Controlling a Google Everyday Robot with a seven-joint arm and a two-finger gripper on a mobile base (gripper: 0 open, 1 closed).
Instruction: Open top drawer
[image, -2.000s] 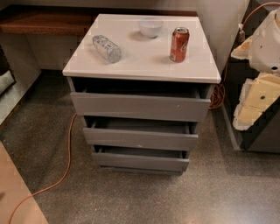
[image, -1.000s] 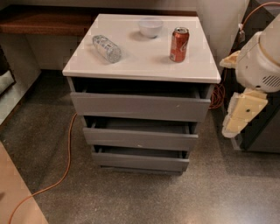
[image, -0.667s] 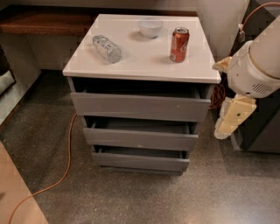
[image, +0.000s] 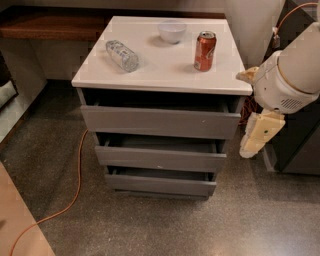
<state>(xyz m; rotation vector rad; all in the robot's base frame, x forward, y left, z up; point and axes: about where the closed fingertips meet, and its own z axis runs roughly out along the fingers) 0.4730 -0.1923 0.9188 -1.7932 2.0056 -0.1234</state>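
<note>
No legible text (none on can (image: 205, 51) or right-side claw (image: 251, 144)).

The floor (image: 150, 225) is a speckled gray-brown stone-like surface, a little shiny. An orange cable (image: 77, 170) lies on it at the left and runs in a curve toward the lower left corner, where a flat tan surface (image: 20, 220) cuts into view. At the upper left a brown wooden shelf (image: 50, 25) runs along the back, with shadow under it. The wall (image: 255, 25) behind is pale. In the middle stands a gray drawer cabinet with a white counter (image: 160, 60). A dark cabinet (image: 300, 135) stands at the right; the hand (image: 248, 149) hangs in front of it, just beside the counter's right corner
</note>
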